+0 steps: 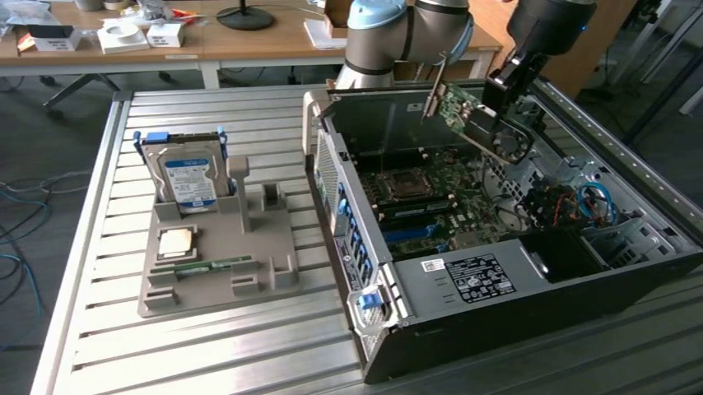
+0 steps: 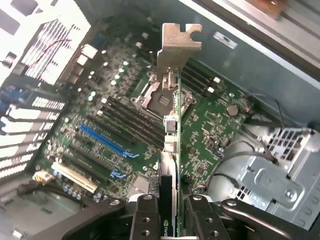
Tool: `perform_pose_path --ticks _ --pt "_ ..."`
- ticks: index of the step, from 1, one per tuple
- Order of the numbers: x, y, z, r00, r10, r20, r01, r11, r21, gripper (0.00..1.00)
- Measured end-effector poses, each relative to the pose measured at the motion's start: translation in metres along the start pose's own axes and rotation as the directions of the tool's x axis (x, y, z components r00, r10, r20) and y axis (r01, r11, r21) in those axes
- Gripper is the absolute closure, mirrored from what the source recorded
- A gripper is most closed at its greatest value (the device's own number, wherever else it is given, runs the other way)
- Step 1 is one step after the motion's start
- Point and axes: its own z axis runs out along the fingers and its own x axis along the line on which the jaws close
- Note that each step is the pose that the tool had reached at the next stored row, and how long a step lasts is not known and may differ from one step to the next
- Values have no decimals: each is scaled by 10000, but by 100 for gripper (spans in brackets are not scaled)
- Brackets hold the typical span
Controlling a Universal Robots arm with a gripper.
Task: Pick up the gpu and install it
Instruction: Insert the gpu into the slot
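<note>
The gpu [image 1: 475, 122], a green board with a silver end bracket, hangs tilted in the air over the open computer case [image 1: 472, 284]. My gripper [image 1: 503, 92] is shut on its upper edge. In the wrist view the gpu [image 2: 173, 125] shows edge-on, its bracket [image 2: 176, 47] pointing away from the camera. The gripper [image 2: 172, 220] clamps it from both sides with its black fingers [image 2: 145, 215]. Below lies the motherboard [image 2: 210, 125] with its blue slot [image 2: 105, 141] and black slots; the card is clear of them.
A grey fixture tray [image 1: 258, 267] on the slatted metal table holds a hard drive [image 1: 189, 177], a processor [image 1: 176, 241] and a memory stick [image 1: 203, 266]. Case walls, cables [image 1: 593, 202] and a drive cage [image 2: 280, 175] surround the motherboard. A desk stands behind.
</note>
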Motion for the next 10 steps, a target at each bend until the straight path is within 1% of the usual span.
perform_pose_path --ticks 3,5,7,10 --pt "0 -1 7 9985 -544 -44 544 9985 -7 74" --pt "0 -1 11 9958 -912 -74 912 9958 -12 74" --pt "0 -1 15 9919 -1267 -104 1267 9919 -19 74" --pt "0 -2 22 9836 -1799 -147 1799 9837 -31 74"
